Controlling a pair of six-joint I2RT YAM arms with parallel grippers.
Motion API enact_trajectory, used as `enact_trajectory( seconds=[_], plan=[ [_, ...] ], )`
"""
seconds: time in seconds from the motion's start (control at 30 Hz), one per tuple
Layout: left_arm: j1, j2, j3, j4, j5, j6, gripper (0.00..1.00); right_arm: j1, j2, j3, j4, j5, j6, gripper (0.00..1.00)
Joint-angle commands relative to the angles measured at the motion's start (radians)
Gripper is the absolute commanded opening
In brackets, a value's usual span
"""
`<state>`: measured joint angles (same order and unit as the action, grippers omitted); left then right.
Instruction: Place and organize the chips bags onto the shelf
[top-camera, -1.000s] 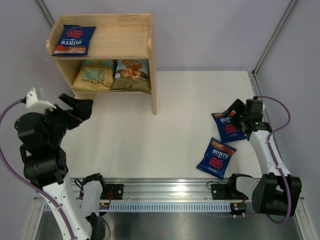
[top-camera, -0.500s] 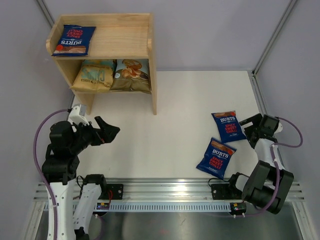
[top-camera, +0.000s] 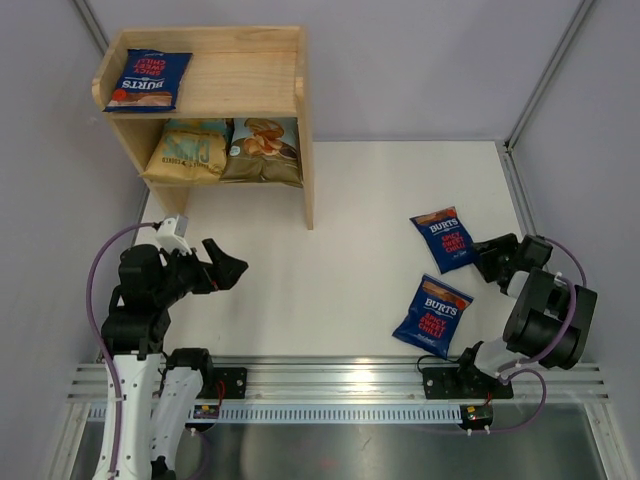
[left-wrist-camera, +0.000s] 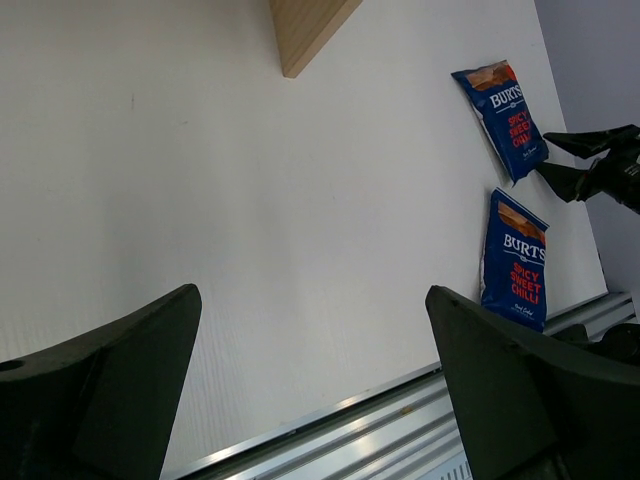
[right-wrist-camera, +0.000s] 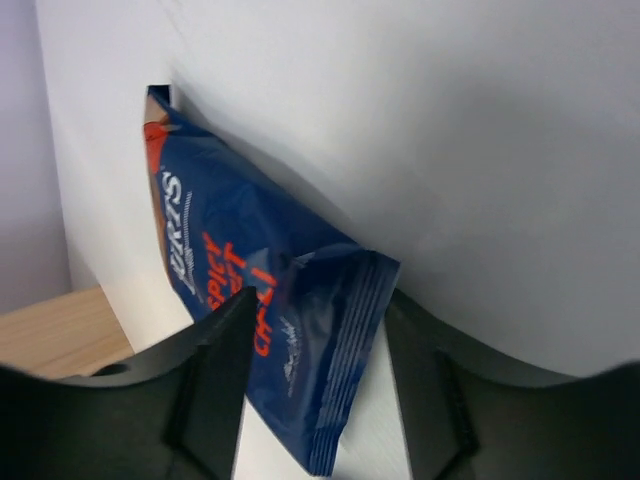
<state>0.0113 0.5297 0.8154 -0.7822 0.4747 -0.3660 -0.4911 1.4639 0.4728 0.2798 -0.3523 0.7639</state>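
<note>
- 1 shelf (top-camera: 250, 90) of pale wood stands at the far left of the bench (top-camera: 330, 250). It carries 3 of the 5 chips bags, so the task is judged a little past halfway.
- 2 large bags fill the lower tier side by side and touching: the left large bag (top-camera: 188, 150) and the right large bag (top-camera: 262, 148). This tier looks full.
- 1 upper Burts bag (top-camera: 148, 80) lies flat at the left end of the top tier. The rest of that tier is bare wood, which should give room for the 2 outstanding bags.
- 2 Burts bags lie flat on the bench at the right, well apart from the shelf: the far bag (top-camera: 443, 240) and the near bag (top-camera: 432, 315). Both are yet to be placed.
- Right end effector (right-wrist-camera: 318, 310): jaws partly apart, straddling the end seam of the far bag. No firm clamp is visible.
- Left end effector (top-camera: 225, 270): jaws spread wide, holding nothing, over bare bench in front of the shelf.
</note>
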Motion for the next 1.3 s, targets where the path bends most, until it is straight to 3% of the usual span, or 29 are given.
enact_trajectory(
  seconds=[0.0, 0.43, 0.67, 0.9, 1.27],
  plan=[
    [-0.004, -0.011, 0.001, 0.078, 0.025, 0.015, 0.99, -0.001, 0.07, -0.031, -0.007, -0.036, 0.005, 0.58],
    [-0.005, 0.016, -0.016, 0.101, 0.064, 0.012, 0.99, 0.002, -0.002, -0.04, 0.025, -0.102, -0.032, 0.0],
    [-0.085, 0.117, -0.027, 0.181, 0.179, -0.008, 0.99, 0.184, -0.206, 0.116, -0.241, -0.024, -0.184, 0.0],
    [-0.201, 0.249, -0.093, 0.389, 0.26, -0.105, 0.99, 0.368, -0.277, 0.317, -0.528, -0.05, -0.313, 0.0],
    [-0.355, 0.369, -0.223, 0.817, 0.315, -0.351, 0.99, 0.487, -0.37, 0.469, -0.61, -0.398, -0.315, 0.0]
  ],
)
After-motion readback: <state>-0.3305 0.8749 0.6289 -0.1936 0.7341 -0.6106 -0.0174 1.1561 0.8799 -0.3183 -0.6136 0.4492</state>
